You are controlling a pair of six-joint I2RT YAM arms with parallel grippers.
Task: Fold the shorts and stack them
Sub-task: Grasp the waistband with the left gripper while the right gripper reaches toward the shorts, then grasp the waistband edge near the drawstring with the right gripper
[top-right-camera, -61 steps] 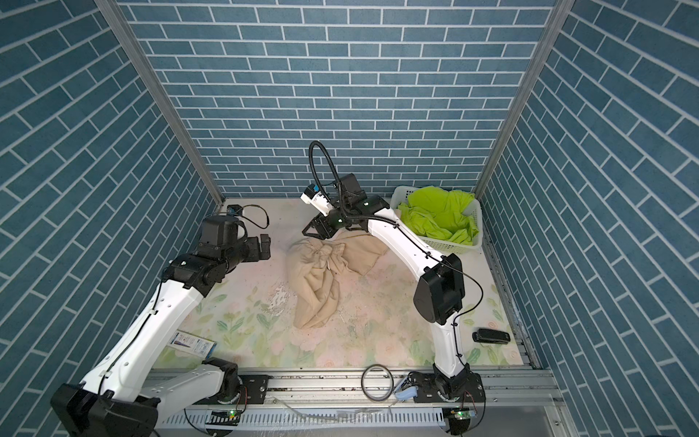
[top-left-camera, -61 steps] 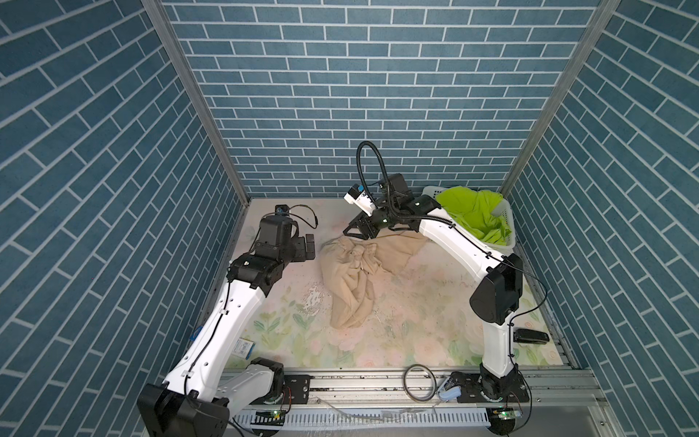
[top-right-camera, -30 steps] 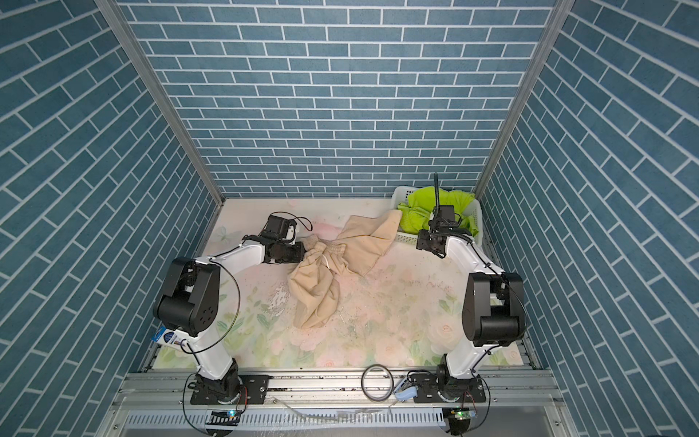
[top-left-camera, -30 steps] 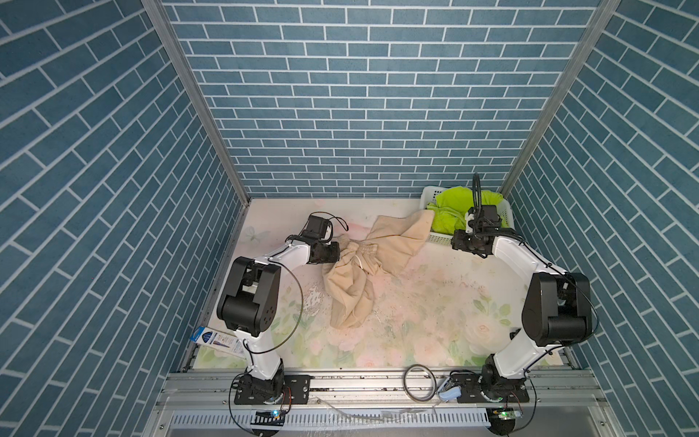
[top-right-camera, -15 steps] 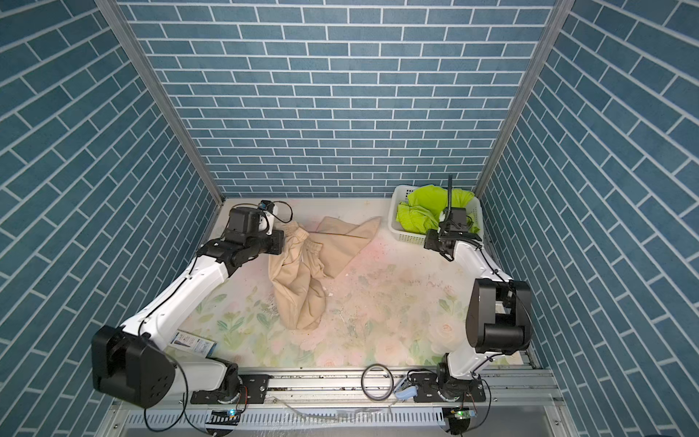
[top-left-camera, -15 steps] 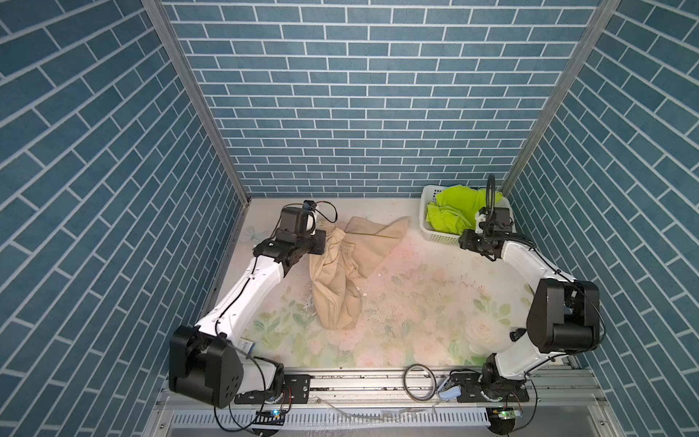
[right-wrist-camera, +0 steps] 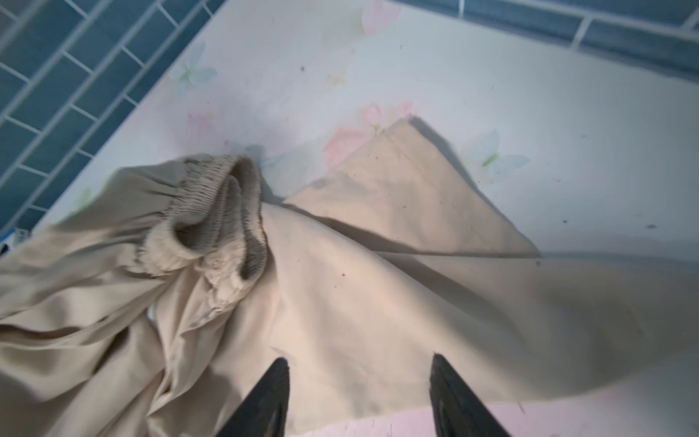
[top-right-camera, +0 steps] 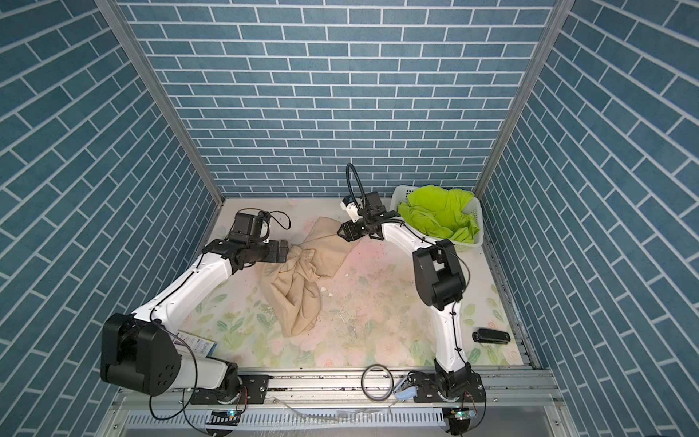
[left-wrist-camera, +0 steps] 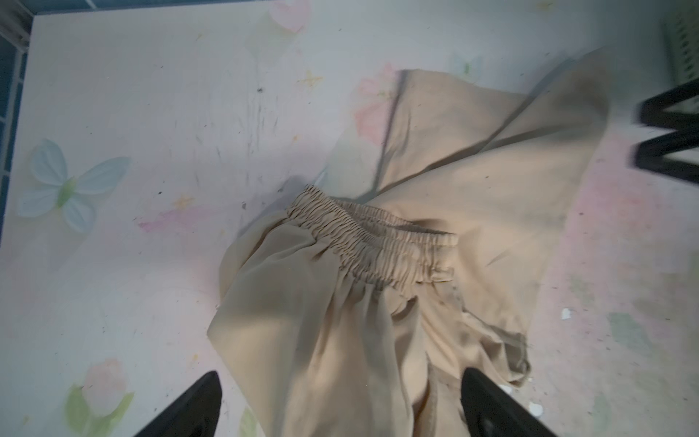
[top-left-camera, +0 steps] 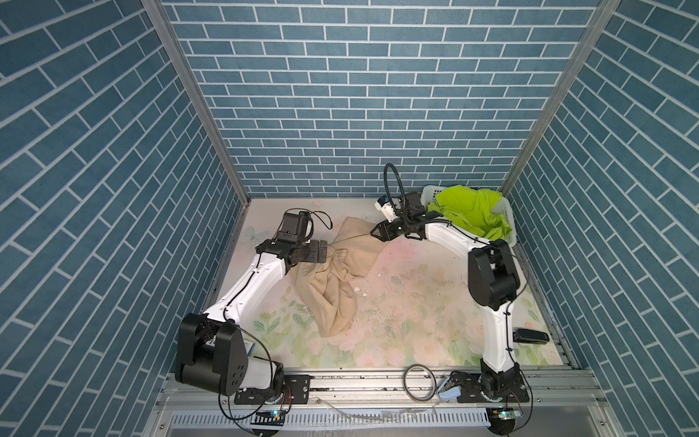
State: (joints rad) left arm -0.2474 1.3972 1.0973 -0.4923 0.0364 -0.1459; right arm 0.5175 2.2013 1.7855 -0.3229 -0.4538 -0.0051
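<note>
The beige shorts [top-left-camera: 340, 280] are left crumpled on the surface [top-left-camera: 416, 302] between the two grippers, and it is judged that they must be spread flat before any fold. The left gripper [top-left-camera: 324, 251] is held wide open low over them, the bunched waistband [left-wrist-camera: 370, 242] just ahead of its tips, with nothing clasped. The right gripper [top-left-camera: 376, 231] is likewise parted and empty over a leg's edge, probably placed for an outward pull. The green shorts [top-left-camera: 472, 215] are kept in the basket [top-left-camera: 429, 195] behind the right gripper, awaiting their turn.
</note>
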